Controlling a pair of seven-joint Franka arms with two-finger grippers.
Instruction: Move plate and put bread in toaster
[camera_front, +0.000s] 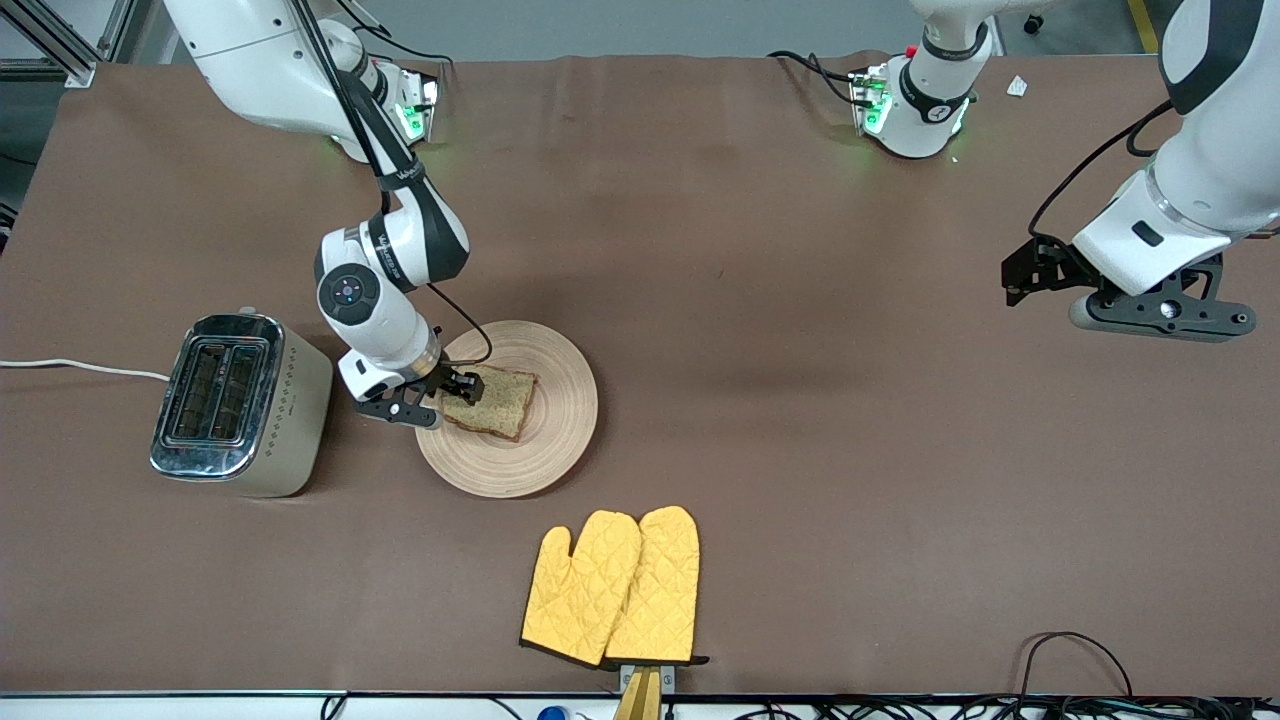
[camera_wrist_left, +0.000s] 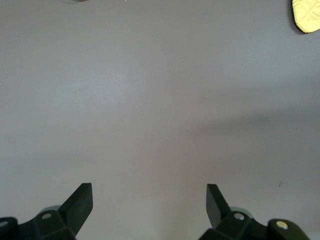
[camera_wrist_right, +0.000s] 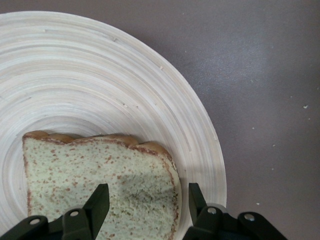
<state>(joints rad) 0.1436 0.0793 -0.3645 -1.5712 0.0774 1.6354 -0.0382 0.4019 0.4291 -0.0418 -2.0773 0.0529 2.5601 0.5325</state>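
Front view first: the right hand (camera_front: 452, 385) is down at the plate (camera_front: 545, 440) in the middle of the frame, at the rim that faces the toaster (camera_front: 240, 400). The bread (camera_front: 495, 400) lies flat on the plate, on the half toward that toaster. The toaster stands on the table (camera_front: 800, 400) toward the right arm's end, slots up, just beside the plate.

Right wrist view now: the hand's fingers are spread, one over the speckled crumb, the other off the crust edge above bare wood. They straddle one corner of the slice, and I can't see either one pressing on it.

So here's the worry. It's a corner grab on a soft slice, so a squeeze could tear the corner or fold it, and the slice could flop and slip out on the lift. With the slice lying flat, the lower finger has to get under the crust. If it pushes instead, the bread skids across the smooth plate, or the plate itself shifts. And those slots are narrow, so a slice that hangs crooked could catch on the chrome top.

Over at the edge of the frame, the left hand (camera_front: 1030, 272) waits above bare table, fingers wide apart and nothing between them. The yellow oven mitts (camera_front: 615, 585) sit low in the frame, well out of play.
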